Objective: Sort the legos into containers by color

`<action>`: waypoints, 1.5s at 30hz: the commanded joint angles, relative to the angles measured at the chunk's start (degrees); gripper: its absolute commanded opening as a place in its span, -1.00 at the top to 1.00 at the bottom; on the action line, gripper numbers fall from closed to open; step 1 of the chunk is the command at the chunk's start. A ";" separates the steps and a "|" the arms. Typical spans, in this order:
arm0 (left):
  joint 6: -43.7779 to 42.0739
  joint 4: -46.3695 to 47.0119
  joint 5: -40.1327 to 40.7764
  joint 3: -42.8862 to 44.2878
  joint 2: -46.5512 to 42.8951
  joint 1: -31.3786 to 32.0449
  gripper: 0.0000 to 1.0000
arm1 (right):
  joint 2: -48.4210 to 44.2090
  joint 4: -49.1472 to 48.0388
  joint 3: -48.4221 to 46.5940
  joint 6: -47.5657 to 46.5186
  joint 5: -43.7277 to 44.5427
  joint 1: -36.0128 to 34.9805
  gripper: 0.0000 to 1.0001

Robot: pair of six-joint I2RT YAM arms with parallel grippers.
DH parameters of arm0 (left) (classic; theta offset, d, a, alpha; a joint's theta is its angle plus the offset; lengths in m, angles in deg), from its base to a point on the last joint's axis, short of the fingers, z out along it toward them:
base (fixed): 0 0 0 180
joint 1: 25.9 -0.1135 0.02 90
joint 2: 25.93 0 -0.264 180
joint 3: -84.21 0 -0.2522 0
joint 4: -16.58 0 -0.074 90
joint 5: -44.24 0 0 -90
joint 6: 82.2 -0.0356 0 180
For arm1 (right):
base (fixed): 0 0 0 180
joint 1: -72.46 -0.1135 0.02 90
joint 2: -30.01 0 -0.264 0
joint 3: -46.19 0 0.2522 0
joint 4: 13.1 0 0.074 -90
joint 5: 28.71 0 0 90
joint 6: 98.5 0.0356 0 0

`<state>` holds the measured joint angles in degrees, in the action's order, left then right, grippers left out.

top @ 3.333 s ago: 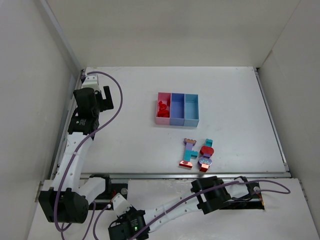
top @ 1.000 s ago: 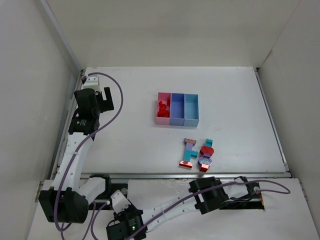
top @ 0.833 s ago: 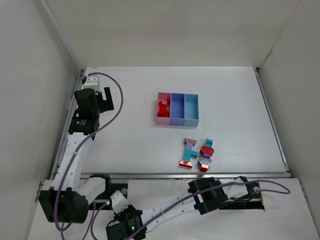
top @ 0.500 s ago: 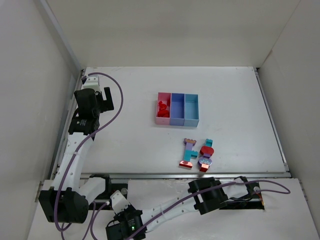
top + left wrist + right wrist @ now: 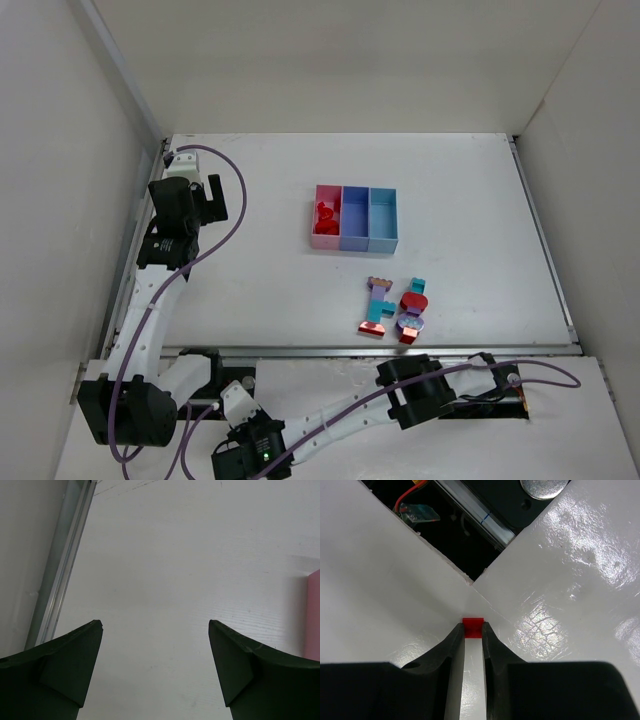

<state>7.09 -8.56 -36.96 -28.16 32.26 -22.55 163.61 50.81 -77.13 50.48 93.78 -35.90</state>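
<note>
In the right wrist view my right gripper point(image 5: 473, 629) is shut on a small red lego point(image 5: 473, 627), just above a glossy white surface below the table's near edge. Two multicolour clumps of legos point(image 5: 378, 305) point(image 5: 411, 308) lie near the table's front edge. The containers stand mid-table in a row: pink point(image 5: 326, 236), purple-blue point(image 5: 355, 218) and light blue point(image 5: 383, 220). Red bricks point(image 5: 324, 213) lie in the pink one. My left gripper point(image 5: 210, 195) hangs open over bare table at the far left, with nothing between its fingers point(image 5: 80, 650). The pink bin's edge point(image 5: 313, 615) shows in the left wrist view.
A metal rail point(image 5: 60, 580) runs along the table's left edge beside the left gripper. White walls enclose the table on three sides. Beyond the right gripper a dark gap point(image 5: 465, 540) holds cables and a rail.
Since the oldest frame the right arm's forearm and wrist have shifted slightly left below the table edge. The left arm, the clumps and the bins have not moved.
</note>
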 commanded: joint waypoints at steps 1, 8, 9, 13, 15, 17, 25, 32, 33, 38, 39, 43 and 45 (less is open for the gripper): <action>-0.70 2.24 -0.36 -0.52 -1.68 -0.19 -0.70 | -1.58 0.65 -0.74 1.22 0.64 0.34 0.94; -0.70 2.24 -0.36 -0.52 -1.68 -0.19 -0.70 | -1.59 2.31 -1.80 1.22 1.17 0.34 0.99; -0.70 2.24 -0.36 -0.52 -1.68 -0.19 -0.70 | -1.59 2.32 -1.80 1.22 1.17 0.34 0.99; -0.70 2.24 -0.36 -0.52 -1.68 -0.19 -0.70 | -1.59 2.32 -2.32 1.22 1.17 0.34 1.00; -0.70 2.24 -0.36 -0.52 -1.68 -0.19 -0.70 | -1.59 2.32 -2.33 1.22 1.17 0.34 1.00; -0.70 2.24 -0.36 -0.52 -1.68 -0.19 -0.70 | -1.59 2.32 -2.33 1.22 1.17 0.34 1.00; -0.70 2.24 -0.36 -0.52 -1.68 -0.19 -0.70 | -2.12 2.85 -2.33 1.75 1.70 0.34 1.00; -0.70 2.24 -0.36 -0.52 -1.68 -0.19 -0.70 | -2.64 3.37 -2.33 1.75 2.23 0.34 1.00; -0.70 2.24 -0.36 -0.52 -1.68 -0.19 -0.70 | -2.64 3.37 -2.33 1.75 2.23 0.34 1.00; -0.70 2.24 -0.36 -0.52 -1.68 -0.19 -0.70 | -2.64 4.42 -2.85 2.27 2.23 0.34 1.00; -0.70 2.24 -0.36 -0.52 -1.68 -0.19 -0.70 | -2.64 4.43 -2.85 2.28 2.75 0.34 1.00; -0.70 2.24 -0.36 -0.52 -1.68 -0.19 -0.70 | -2.64 5.04 -3.38 2.28 2.75 0.34 1.00; -0.70 2.24 -0.36 -0.52 -1.68 -0.19 -0.70 | -2.64 5.57 -3.38 2.81 2.75 -0.18 1.00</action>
<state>6.76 -8.56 -36.96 -28.18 32.26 -22.55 163.59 53.91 -78.22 52.08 94.77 -35.90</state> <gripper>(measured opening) 0.847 0.223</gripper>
